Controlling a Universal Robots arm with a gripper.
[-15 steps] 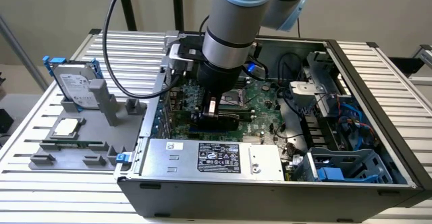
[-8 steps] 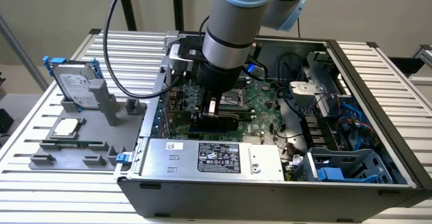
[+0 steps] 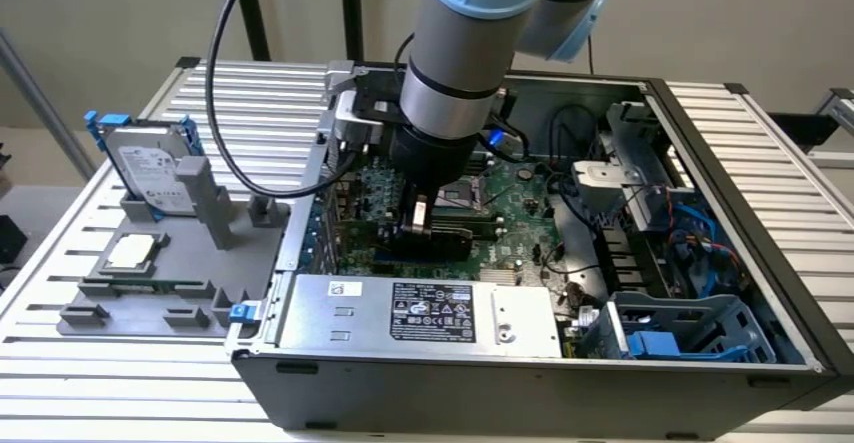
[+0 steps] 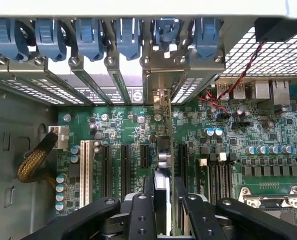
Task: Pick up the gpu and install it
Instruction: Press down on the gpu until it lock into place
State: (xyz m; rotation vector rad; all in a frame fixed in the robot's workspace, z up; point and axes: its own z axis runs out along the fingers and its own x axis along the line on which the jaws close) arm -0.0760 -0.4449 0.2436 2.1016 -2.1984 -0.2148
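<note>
The gpu [image 4: 163, 150] appears edge-on in the wrist view, standing upright over a motherboard [image 4: 268, 135] expansion slot. Its silver end bracket [image 4: 161, 97] sits against the case's rear slot openings. My gripper [image 4: 163, 202] is shut on the card, one black finger [image 4: 138, 212] on each side of it. In the exterior view my gripper [image 3: 424, 225] reaches down into the open computer case [image 3: 747, 163], with the dark card [image 3: 434, 246] low against the green board. Whether the card's edge is fully in the slot is hidden.
A grey fixture [image 3: 174, 298] at the exterior view's left holds a silver hard drive with blue frame [image 3: 144, 168] and a small square chip [image 3: 130, 251]. The power supply [image 3: 427, 313], a blue drive cage [image 3: 681, 333] and cables [image 3: 601, 233] crowd the case. Blue slot clips [image 4: 91, 37] line the rear.
</note>
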